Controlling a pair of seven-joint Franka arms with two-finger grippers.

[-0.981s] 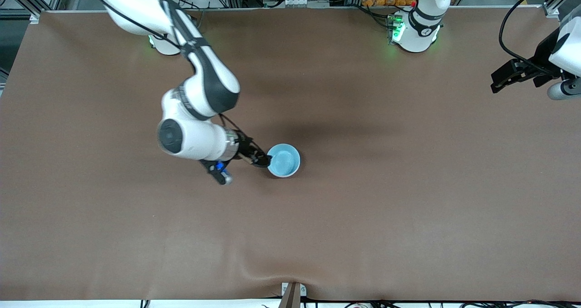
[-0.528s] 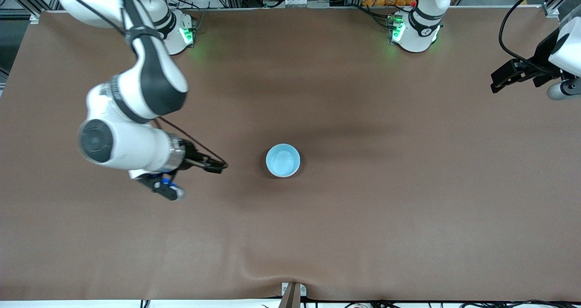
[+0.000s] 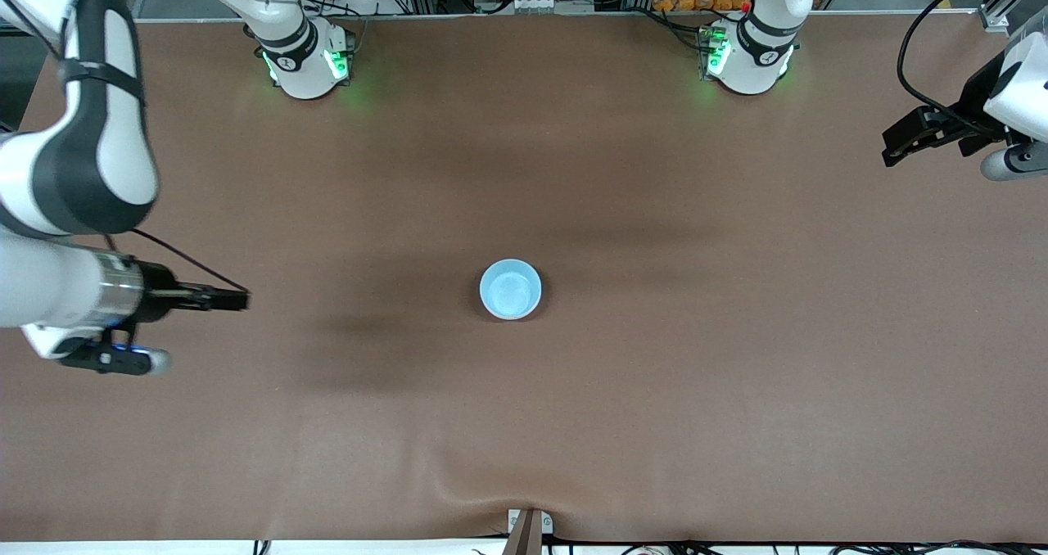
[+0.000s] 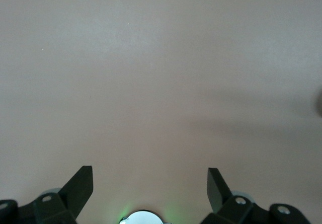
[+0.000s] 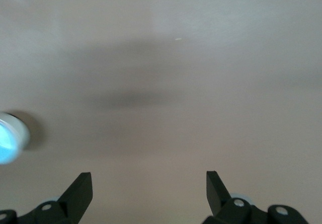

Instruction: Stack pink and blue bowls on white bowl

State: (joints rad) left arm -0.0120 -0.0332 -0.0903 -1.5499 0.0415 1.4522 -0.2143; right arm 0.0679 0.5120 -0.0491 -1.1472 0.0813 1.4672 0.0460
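Blue bowl (image 3: 510, 289) tops the stack mid-table. Right tool (image 3: 237, 300), spread and empty, hangs well apart from it; left tool (image 3: 894, 150) likewise spread, waiting. Stacking appears complete; only verification remains.

Right hand (image 3: 237, 300) let go of blue bowl (image 3: 510, 290), withdrawn toward its table end

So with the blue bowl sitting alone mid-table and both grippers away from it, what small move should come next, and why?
Probably just parking the right arm. The blue bowl stands upright at mid-table with a white rim showing beneath it in the right wrist view, so the stack looks done. The right gripper hangs open and empty over the table toward its own end; the left gripper waits open at the other end.
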